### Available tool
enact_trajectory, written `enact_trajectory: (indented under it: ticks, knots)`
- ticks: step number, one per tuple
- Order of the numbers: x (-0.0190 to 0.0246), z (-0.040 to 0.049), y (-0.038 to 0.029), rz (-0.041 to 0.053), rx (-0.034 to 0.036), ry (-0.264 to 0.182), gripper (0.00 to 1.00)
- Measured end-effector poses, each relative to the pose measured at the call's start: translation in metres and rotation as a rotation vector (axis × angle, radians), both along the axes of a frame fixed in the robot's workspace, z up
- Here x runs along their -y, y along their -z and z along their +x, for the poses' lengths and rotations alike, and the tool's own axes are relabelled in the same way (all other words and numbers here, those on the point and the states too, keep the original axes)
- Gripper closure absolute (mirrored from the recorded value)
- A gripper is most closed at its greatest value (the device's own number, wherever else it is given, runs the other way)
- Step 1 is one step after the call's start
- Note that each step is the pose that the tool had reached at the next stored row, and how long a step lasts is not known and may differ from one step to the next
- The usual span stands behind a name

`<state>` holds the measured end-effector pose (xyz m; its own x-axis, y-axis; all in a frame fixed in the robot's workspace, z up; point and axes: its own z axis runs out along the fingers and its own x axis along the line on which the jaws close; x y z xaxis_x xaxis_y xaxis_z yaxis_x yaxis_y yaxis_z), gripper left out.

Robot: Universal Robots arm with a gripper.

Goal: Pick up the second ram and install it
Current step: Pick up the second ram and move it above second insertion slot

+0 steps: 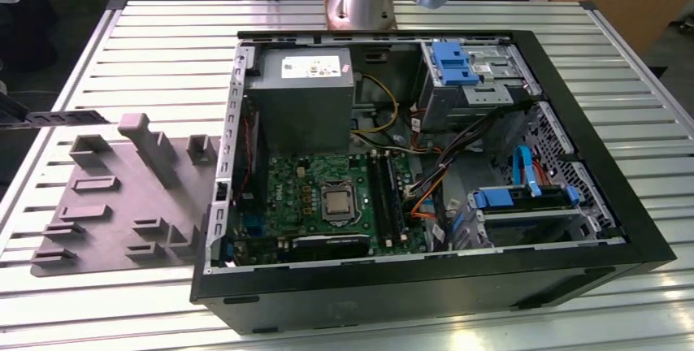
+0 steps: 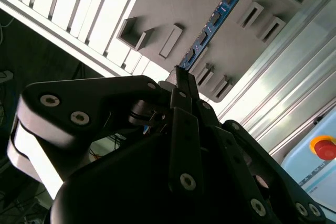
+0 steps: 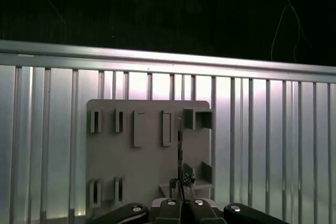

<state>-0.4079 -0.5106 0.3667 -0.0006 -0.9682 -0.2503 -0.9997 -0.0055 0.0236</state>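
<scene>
The second ram [image 2: 212,22] is held by one end in the pincer [image 2: 181,74], whose fingers are clamped on its flat faces. Its long axis runs sideways out from the fingertips, about level and across the pincer, with the free end pointing away from the wrist. In the first wrist view it shows edge-on [image 3: 180,145] over the grey tray [image 1: 109,205]. The tray lies on the slatted worktop [image 1: 109,302], beside the open computer case [image 1: 434,286] with its black memory slots [image 1: 382,197].
</scene>
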Motion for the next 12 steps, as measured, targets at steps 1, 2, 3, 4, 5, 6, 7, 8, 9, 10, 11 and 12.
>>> enact_trajectory:
  ticks: [1,2,3,4,5,6,7,8,9,10,11,12]
  knots:
    - [0.0,0.0,-0.0005,0.0005,0.0001,0.0,0.88]
    - [0.0,-0.0001,-0.0009,0.001,0.0003,0.0,0.88]
    - [0.0,-0.0001,-0.0014,0.0014,0.0003,0.0,0.88]
    - [0.0,-0.0001,-0.0018,0.0019,0.0005,0.0,0.88]
    - [0.0,-0.0001,-0.0022,0.0022,0.0005,0.0,0.88]
    - [0.0,-0.0002,-0.0025,0.0027,0.0007,0.0,0.88]
    - [0.0,-0.0002,-0.0029,0.003,0.0008,0.0,0.88]
    - [0.0,-0.0002,-0.0033,0.0034,0.0009,0.0,0.88]
    - [0.0,-0.0002,-0.0036,0.0037,0.0011,0.0,0.88]
    - [0.0,-0.0003,-0.004,0.0041,0.0012,0.0,0.88]
    - [0.0,-0.0003,-0.0044,0.0044,0.0013,0.0,0.88]
    - [0.0,-0.0003,-0.0047,0.0048,0.0015,0.0,0.88]
